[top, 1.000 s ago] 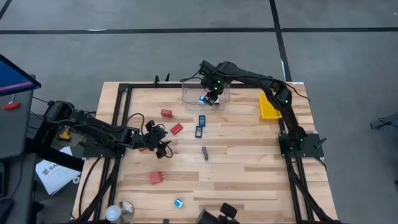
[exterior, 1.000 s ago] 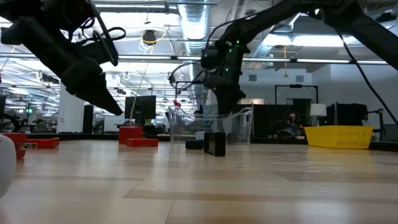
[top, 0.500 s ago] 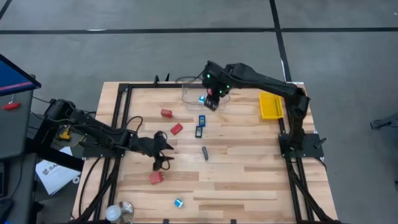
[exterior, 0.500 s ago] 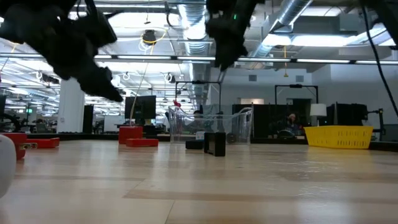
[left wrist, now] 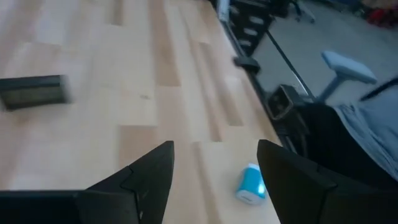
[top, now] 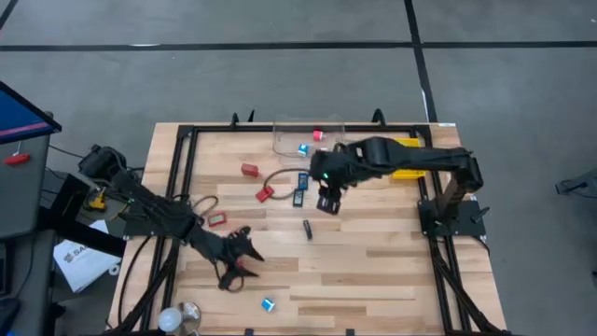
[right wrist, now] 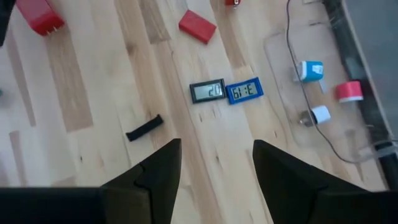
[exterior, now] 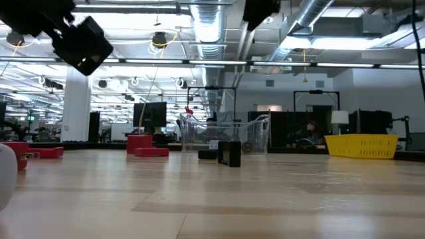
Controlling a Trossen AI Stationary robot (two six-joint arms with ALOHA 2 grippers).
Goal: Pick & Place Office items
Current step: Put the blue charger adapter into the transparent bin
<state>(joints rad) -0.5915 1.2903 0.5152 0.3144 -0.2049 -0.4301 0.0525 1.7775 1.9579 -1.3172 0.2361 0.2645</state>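
My left gripper hovers open over the table's near left part, nothing between its fingers. A red block peeks out beside it, and a blue-and-white piece lies ahead near the front edge. My right gripper hangs open and empty high over the table's middle. Under it lie two flat rectangles side by side, a short dark stick and red blocks. A blue piece and a red piece sit inside the clear tub.
The yellow tray sits at the far right, partly under my right arm. A thin cable runs over the tub. A small red piece lies beside my left arm. A white bulb-like object rests at the near left corner.
My right gripper has pulled up out of the clear tub and swung toward the table's near edge, leaving the blue piece in the tub. My left gripper has swept toward the near edge, over the red block there, tipping up toward level.
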